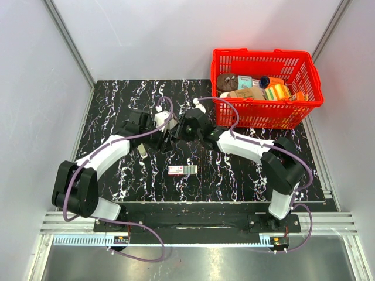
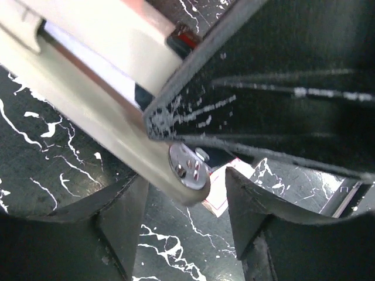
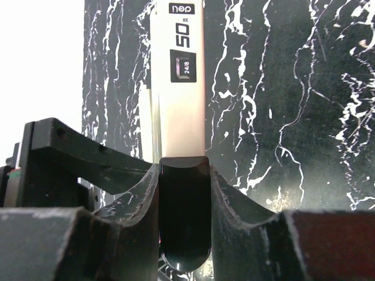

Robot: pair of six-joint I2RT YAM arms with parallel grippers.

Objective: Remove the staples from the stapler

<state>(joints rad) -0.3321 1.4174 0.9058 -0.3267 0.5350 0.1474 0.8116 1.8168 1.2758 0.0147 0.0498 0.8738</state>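
The stapler (image 3: 179, 88) has a pale metal top arm printed "50" and "24/8" and a black rear end. My right gripper (image 3: 183, 175) is shut on that black end. In the top view the two grippers meet at mid-table, and the stapler is mostly hidden between them. In the left wrist view the stapler (image 2: 88, 88) runs diagonally, and its round silver tip sits just above the gap of my left gripper (image 2: 186, 205). The left jaws stand apart and touch nothing. The right gripper's dark finger (image 2: 281, 88) fills the upper right there.
A small red-and-white box (image 1: 182, 170) lies on the black marble table (image 1: 234, 175) in front of the grippers; it also shows in the left wrist view (image 2: 221, 196). A red basket (image 1: 304, 102) of goods stands at the back right. A small pale piece (image 1: 142, 150) lies by the left arm.
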